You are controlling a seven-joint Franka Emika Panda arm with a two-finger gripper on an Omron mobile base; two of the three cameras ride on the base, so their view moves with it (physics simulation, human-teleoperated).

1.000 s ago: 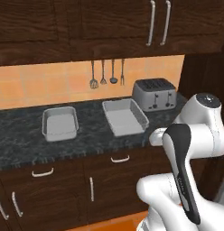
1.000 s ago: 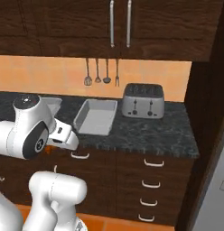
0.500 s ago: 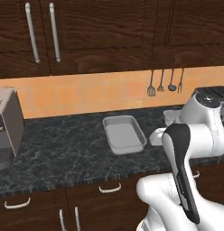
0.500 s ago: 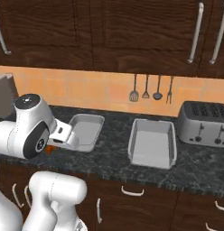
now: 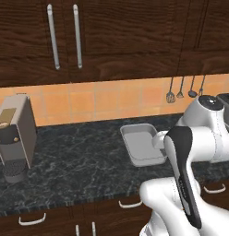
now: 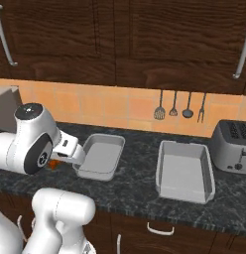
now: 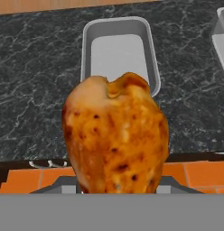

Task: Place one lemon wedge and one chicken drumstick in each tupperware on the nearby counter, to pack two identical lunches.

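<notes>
Your tool (image 7: 116, 191) is gripping the chicken drumstick (image 7: 116, 135) at frame center, fingertips hidden behind it; tupperware (image 7: 118, 49) sitting above.

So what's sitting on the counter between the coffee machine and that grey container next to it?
Nothing: in the left base view, only bare speckled counter lies between the coffee machine and the nearer grey container.
</notes>
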